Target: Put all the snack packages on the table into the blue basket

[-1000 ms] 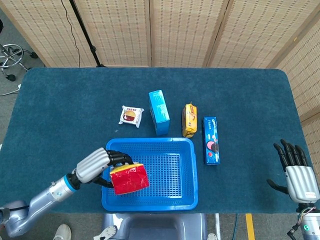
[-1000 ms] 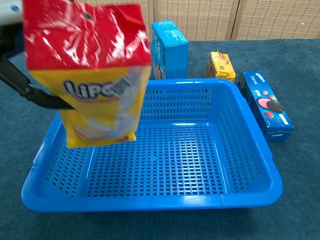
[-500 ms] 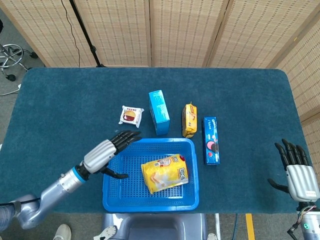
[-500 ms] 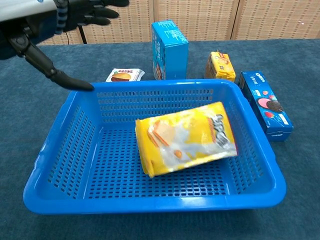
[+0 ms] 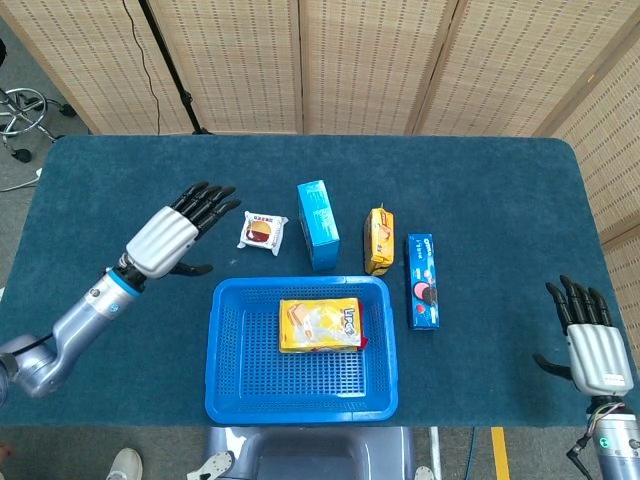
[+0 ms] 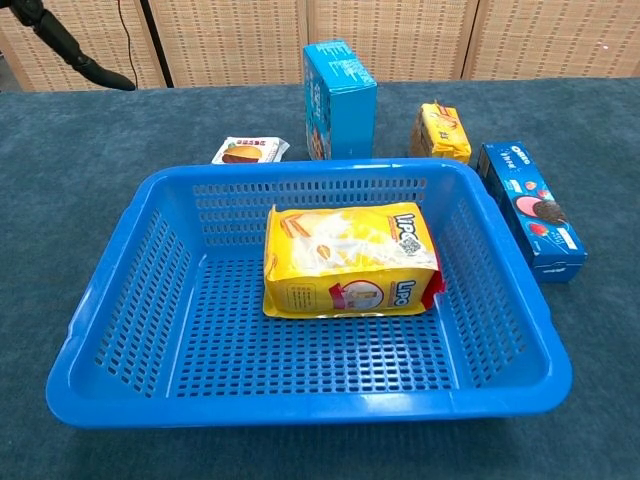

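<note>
Yellow snack bag (image 5: 321, 325) lies flat in blue basket (image 5: 225, 380). Beyond its far rim — small white packet (image 5: 262, 231), upright blue box (image 5: 317, 225), yellow pack (image 5: 378, 240), dark-blue cookie box (image 5: 423, 281).

Basket (image 5: 222, 352) open above; tall blue box (image 5: 317, 224) stands behind rim, gaps between packages

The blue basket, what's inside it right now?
One yellow Lipo snack bag lies flat in the blue basket. The mesh floor directly beneath the bag is covered.

Yellow packet (image 6: 348, 260) in perforated blue basket (image 6: 150, 260), teal table (image 5: 480, 200).
</note>
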`<state>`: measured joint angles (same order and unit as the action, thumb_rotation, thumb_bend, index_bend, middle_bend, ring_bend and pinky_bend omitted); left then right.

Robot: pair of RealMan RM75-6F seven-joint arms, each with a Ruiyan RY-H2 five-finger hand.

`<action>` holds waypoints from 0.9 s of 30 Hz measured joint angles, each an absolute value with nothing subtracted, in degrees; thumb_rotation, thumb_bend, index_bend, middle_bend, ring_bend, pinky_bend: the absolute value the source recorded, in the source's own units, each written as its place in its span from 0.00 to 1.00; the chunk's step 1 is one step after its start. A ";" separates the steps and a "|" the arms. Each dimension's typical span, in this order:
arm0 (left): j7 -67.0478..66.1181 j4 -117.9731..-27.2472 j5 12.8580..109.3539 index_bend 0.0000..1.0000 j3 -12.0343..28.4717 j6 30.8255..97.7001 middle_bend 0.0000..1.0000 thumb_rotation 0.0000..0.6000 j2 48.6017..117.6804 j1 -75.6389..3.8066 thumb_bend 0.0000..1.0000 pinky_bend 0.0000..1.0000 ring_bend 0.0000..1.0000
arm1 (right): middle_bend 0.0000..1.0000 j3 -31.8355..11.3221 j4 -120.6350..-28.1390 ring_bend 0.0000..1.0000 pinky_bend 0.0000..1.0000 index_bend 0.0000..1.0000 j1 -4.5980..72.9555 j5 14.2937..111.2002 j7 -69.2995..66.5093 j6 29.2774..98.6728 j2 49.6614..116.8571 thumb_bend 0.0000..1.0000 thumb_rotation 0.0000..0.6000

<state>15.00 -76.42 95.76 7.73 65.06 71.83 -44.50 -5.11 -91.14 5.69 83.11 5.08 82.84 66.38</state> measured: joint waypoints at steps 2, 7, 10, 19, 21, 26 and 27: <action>10.03 -75.47 95.82 0.00 8.40 63.25 0.00 1.00 72.12 -46.30 0.00 0.00 0.00 | 0.00 -5.57 -91.09 0.00 0.00 0.00 5.77 82.01 6.32 82.78 66.69 0.00 1.00; -1.68 -73.38 95.30 0.00 10.54 57.14 0.00 1.00 74.24 -52.47 0.00 0.00 0.00 | 0.00 -6.85 -91.14 0.00 0.00 0.00 5.94 78.80 7.60 82.20 67.18 0.00 1.00; -6.52 -72.09 94.51 0.00 11.78 53.48 0.00 1.00 76.12 -56.06 0.00 0.00 0.00 | 0.00 -7.32 -91.03 0.00 0.00 0.00 6.02 77.63 7.76 81.80 67.21 0.00 1.00; -15.72 -67.01 90.25 0.00 13.44 43.22 0.00 1.00 83.88 -64.54 0.00 0.00 0.00 | 0.00 -9.45 -89.00 0.00 0.00 0.00 5.97 71.93 6.87 80.46 67.10 0.00 1.00; -16.42 -65.40 89.28 0.00 13.41 42.01 0.00 1.00 85.33 -65.60 0.00 0.00 0.00 | 0.00 -9.77 -88.68 0.00 0.00 0.00 5.83 71.36 6.39 80.36 66.94 0.00 1.00; -17.73 -61.06 88.28 0.00 13.31 40.99 0.00 1.00 89.12 -67.82 0.00 0.00 0.00 | 0.00 -10.25 -88.28 0.00 0.00 0.00 5.64 70.33 5.34 80.08 66.57 0.00 1.00; -17.84 -60.12 88.17 0.00 13.24 40.77 0.00 1.00 89.93 -68.28 0.00 0.02 0.00 | 0.00 -10.40 -88.17 0.00 0.00 0.00 5.64 70.00 5.20 79.97 66.51 0.00 1.00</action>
